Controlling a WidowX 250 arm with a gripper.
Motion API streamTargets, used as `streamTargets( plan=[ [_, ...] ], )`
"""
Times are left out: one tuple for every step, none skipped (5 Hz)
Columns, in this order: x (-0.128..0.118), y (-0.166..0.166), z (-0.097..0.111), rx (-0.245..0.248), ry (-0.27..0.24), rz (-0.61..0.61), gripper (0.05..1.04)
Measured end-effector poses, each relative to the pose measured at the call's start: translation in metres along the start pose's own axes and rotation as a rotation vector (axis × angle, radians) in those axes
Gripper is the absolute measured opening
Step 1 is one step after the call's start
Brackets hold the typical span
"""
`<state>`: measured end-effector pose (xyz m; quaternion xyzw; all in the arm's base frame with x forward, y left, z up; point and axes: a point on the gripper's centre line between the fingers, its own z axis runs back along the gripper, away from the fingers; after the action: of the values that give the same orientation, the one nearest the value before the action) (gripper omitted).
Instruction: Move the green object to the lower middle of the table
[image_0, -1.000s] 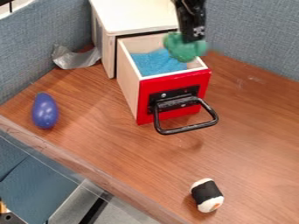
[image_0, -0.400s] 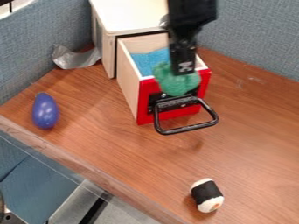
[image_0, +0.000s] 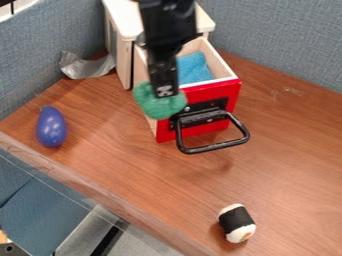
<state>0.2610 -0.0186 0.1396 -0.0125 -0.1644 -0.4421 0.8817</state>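
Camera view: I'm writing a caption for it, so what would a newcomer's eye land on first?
Probably the bright red drawer front near the middle, with its black handle jutting out and blue cloth inside the open drawer. At its upper left, the black tool holds a green lump in the air. Next might come the smooth purple egg shape on the table at the left.

The soft object (image_0: 159, 103) is green; the drawer front (image_0: 206, 95) is red, its handle (image_0: 214, 147) black, the cloth inside (image_0: 194, 68) blue. The egg-shaped toy (image_0: 51, 127) is purple-blue. The sushi-like roll (image_0: 236, 223) is white, banded black, with an orange spot. Brown wood grain patterns the surface (image_0: 280, 165).
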Motion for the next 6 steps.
streamTargets(
  plan=[
    [-0.016, -0.002, -0.01, -0.021, -0.005, 0.013, 0.324],
    [-0.032, -0.003, -0.026, -0.048, 0.015, 0.025, 0.324],
    [-0.043, -0.005, -0.04, -0.081, 0.021, 0.045, 0.324],
    [-0.044, -0.007, -0.051, -0.096, 0.014, 0.039, 0.324],
    [-0.05, -0.006, -0.062, -0.088, 0.036, 0.036, 0.324],
    [-0.055, -0.007, -0.071, -0.065, 0.037, 0.03, 0.324]
  ],
)
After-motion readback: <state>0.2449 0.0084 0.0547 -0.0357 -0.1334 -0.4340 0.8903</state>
